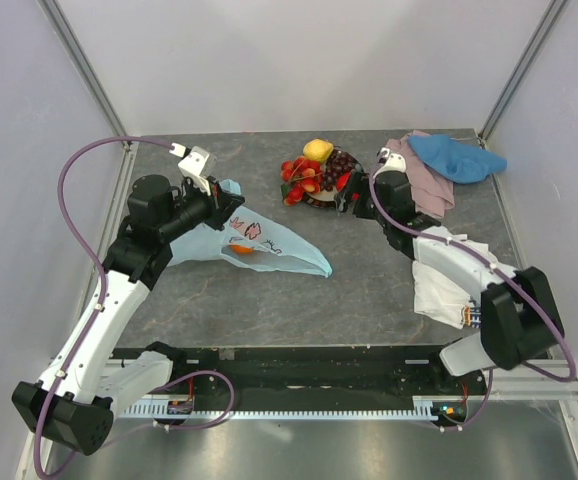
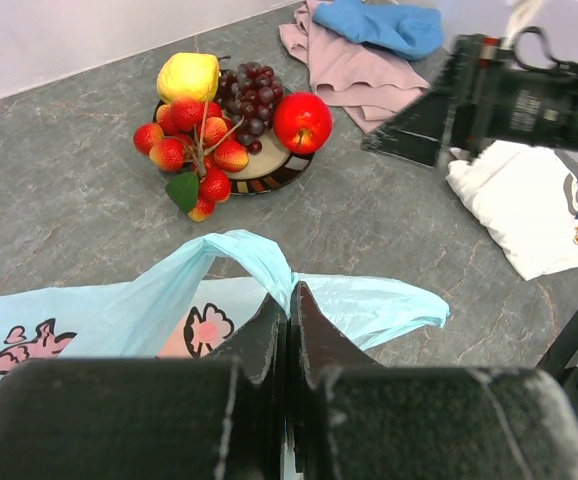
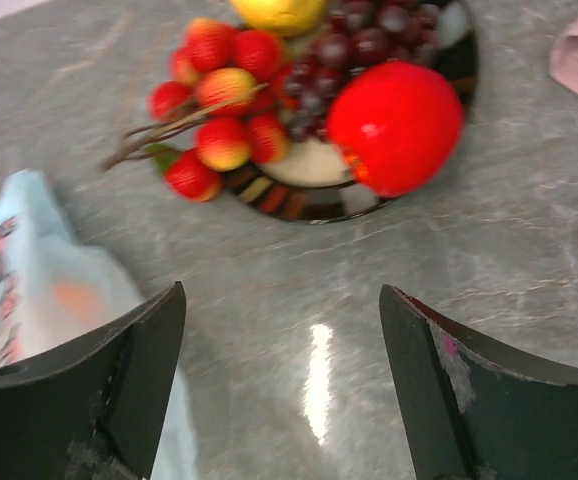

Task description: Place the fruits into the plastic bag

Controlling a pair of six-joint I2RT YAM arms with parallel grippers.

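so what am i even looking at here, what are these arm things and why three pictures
Two robot arms stand at the near edge of a table. One picture looks down from above; the other two come from cameras on each wrist. The left gripper is shut on a handle of the plastic bag, a thin blue one with cartoon prints. The right gripper is open and empty, hanging near the plate of fruits: a red apple, a lemon, grapes and small red berries. Cloths lie to the right.

Thin translucent plastic bag (image 2: 219,290), crinkly; apple (image 3: 397,127) glossy, smooth; tabletop (image 3: 269,280) grey stone-look w/ slight sheen; cloths (image 2: 369,40) matt.
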